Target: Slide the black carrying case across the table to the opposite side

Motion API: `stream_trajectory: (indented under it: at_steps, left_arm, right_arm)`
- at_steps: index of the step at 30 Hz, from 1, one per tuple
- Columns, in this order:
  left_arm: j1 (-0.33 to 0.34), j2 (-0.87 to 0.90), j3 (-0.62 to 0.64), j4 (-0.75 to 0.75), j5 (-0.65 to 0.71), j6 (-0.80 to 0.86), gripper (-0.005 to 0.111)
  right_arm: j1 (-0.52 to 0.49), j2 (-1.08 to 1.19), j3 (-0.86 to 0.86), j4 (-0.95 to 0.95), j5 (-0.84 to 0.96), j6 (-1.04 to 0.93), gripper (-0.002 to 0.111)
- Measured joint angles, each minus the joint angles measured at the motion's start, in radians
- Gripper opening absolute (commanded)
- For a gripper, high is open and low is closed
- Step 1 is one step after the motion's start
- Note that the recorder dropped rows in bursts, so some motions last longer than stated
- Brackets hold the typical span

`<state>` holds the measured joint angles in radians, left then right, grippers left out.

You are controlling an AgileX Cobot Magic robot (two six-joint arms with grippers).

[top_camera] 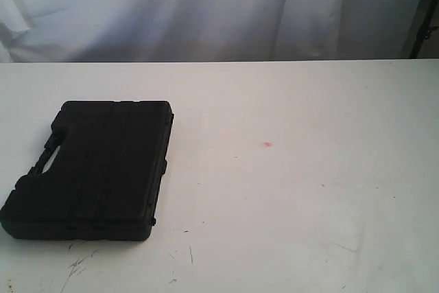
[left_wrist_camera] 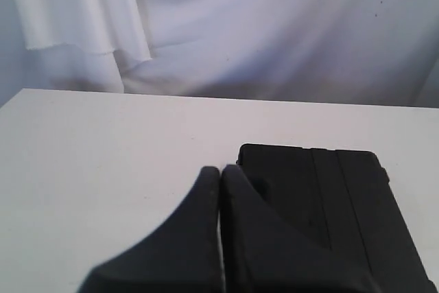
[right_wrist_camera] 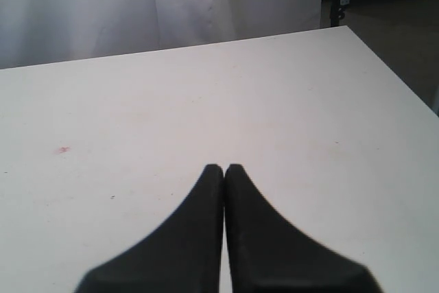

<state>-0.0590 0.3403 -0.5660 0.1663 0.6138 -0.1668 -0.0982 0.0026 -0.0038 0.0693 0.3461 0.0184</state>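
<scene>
**A:** What's the setting?

**B:** A wide white bench (top_camera: 309, 204) fills most of the exterior view. White cloth (top_camera: 206, 12) hangs in folds behind its far edge, and a dark stand (top_camera: 422, 12) shows at the far right. The bench has dark scuff marks (top_camera: 75, 265) near the front left and a small pink spot (top_camera: 267, 144) near the middle.

**A:** And the arms?

**B:** Only the wrist views show them. The left end effector (left_wrist_camera: 220, 173) has its two fingers pressed together, holding nothing. Its tips are well above the height of the case (top_camera: 96, 169). They do not touch it. The right end effector (right_wrist_camera: 224, 169) is also closed tight and empty, above bare bench well apart from the case.

**A:** How does the case lie?

**B:** Flat, lid up, on the left part of the bench towards the front. Its long axis runs near to far, leaning slightly right as it recedes. The handle slot (top_camera: 51, 159) faces the left edge, and the ribs follow the long axis.
</scene>
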Motion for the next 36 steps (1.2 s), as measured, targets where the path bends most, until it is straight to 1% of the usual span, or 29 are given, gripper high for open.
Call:
stream_trajectory:
  at_steps: [3,8,10,13,18,23,30,36]
  left_arm:
    - [0.01,-0.041,0.061,-0.041,-0.063,-0.006,0.0]
    - [0.081,-0.173,0.204,-0.136,-0.23,-0.008,0.0]
    - [0.107,-0.229,0.266,-0.175,-0.257,-0.006,0.0]
    - [0.125,-0.301,0.351,-0.21,-0.269,0.004,0.0]
    - [0.128,-0.337,0.441,-0.228,-0.256,0.056,0.0]
    - [0.128,-0.336,0.459,-0.228,-0.194,0.132,0.0]
    - [0.067,-0.336,0.512,-0.234,-0.196,0.156,0.0]
    - [0.058,-0.336,0.562,-0.236,-0.226,0.154,0.0]
  right_arm:
    - [0.0,0.0,0.0,0.0,0.0,0.0,0.0]
    - [0.0,0.0,0.0,0.0,0.0,0.0,0.0]
    - [0.0,0.0,0.0,0.0,0.0,0.0,0.0]
    - [0.0,0.0,0.0,0.0,0.0,0.0,0.0]
    - [0.0,0.0,0.0,0.0,0.0,0.0,0.0]
    - [0.0,0.0,0.0,0.0,0.0,0.0,0.0]
    - [0.0,0.0,0.0,0.0,0.0,0.0,0.0]
    - [0.0,0.0,0.0,0.0,0.0,0.0,0.0]
